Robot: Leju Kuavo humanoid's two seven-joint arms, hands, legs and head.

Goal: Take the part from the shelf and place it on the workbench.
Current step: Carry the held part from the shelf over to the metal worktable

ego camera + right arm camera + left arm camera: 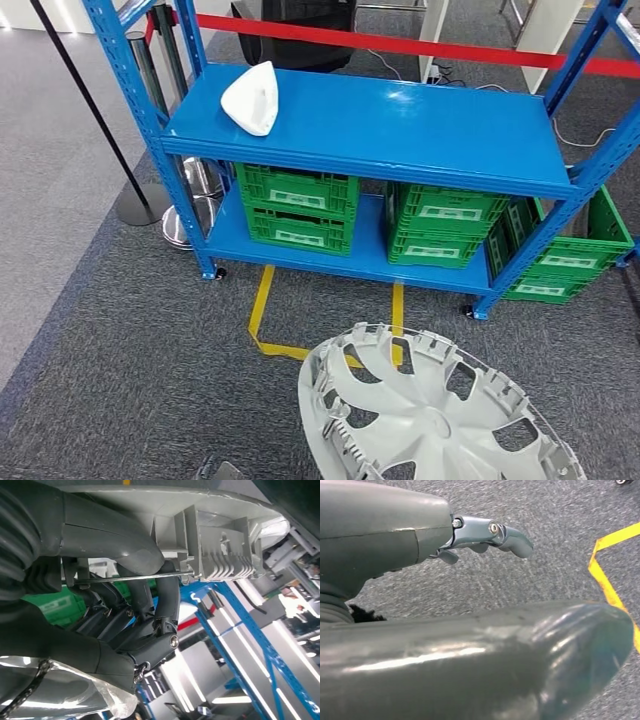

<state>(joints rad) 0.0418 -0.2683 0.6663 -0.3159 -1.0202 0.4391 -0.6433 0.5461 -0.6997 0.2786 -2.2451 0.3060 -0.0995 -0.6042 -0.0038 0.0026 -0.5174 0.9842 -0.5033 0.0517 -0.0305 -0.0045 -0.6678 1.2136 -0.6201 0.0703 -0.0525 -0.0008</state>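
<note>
The hubcap [430, 415], a big silver wheel cover, sits at about 5 o'clock in the head view, down low and close in, with its ribbed inner side facing up over the grey carpet [151, 370]. The right hand [151, 605] has it: in the right wrist view the thumb lies along the rim and the dark fingers [166, 600] curl under the clips and the wire ring, so it's gripping the hubcap [211, 545].

The left hand [486, 532] hangs over the carpet near the yellow tape [606, 580]. Fingers are out fairly straight and there's nothing in them, so it's released.

The blue shelf [392, 130] is up at 12 o'clock. A white part [253, 97] lies on its top board around 11 o'clock, and green crates [298, 205] fill the lower level. Red tape [392, 45] runs behind it.
</note>
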